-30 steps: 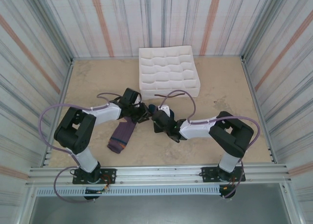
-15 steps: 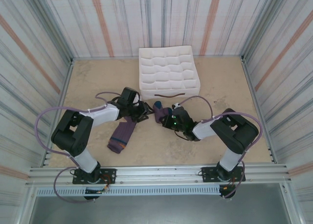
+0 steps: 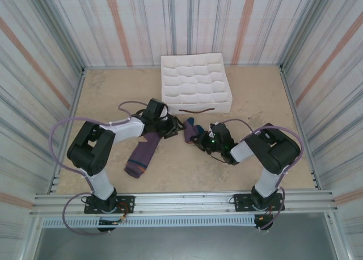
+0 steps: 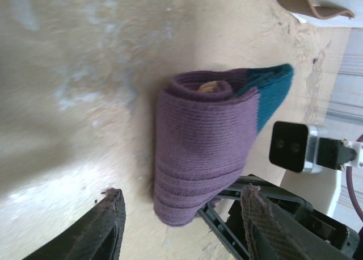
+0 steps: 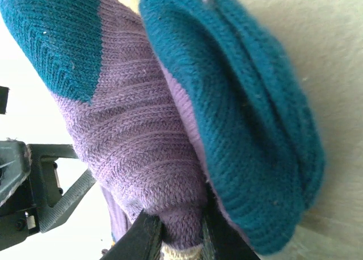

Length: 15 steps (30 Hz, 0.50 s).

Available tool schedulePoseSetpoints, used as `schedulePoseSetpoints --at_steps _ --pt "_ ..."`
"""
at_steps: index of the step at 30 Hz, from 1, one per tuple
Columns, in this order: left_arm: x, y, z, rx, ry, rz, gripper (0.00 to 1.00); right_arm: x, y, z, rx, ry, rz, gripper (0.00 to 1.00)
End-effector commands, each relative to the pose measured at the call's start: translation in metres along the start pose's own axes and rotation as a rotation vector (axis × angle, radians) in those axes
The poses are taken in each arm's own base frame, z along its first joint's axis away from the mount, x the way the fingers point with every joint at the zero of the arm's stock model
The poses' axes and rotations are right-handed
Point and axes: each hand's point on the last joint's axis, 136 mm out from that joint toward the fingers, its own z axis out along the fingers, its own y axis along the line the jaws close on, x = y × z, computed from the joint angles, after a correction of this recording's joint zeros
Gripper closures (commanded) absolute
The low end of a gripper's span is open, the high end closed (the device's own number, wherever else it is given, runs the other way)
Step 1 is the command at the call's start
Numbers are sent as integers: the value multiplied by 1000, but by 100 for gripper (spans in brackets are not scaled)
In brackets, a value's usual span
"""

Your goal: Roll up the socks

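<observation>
Rolled sock [image 3: 189, 128] at centre frame, pinched by right gripper [image 3: 198, 137]; left gripper [image 3: 171, 128] spread open just left of it.

White grid box [image 3: 221, 105], tan table [image 3: 266, 101], striped walls [image 3: 198, 21]

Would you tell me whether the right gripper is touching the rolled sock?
Touching. In the right wrist view, the right gripper has its jaws pinched on purple fabric of the rolled sock.

Rolled sock [image 4: 204, 158] ribbed knit cloth, matt. Tabletop [image 4: 68, 55] smooth, matt, scuffed. Box [image 3: 195, 83] soft white cloth.
</observation>
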Motion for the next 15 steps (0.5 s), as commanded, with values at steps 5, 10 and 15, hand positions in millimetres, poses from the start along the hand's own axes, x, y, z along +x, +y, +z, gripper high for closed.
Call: schedulePoseSetpoints --at_steps 5,10,15 --pt "3 -15 21 -3 20 100 44 26 -107 -18 340 54 256 100" --pt "4 -10 35 -41 27 124 48 27 -113 -22 346 55 271 100" --pt "5 1 44 -87 40 110 53 28 -114 -23 345 61 251 100"
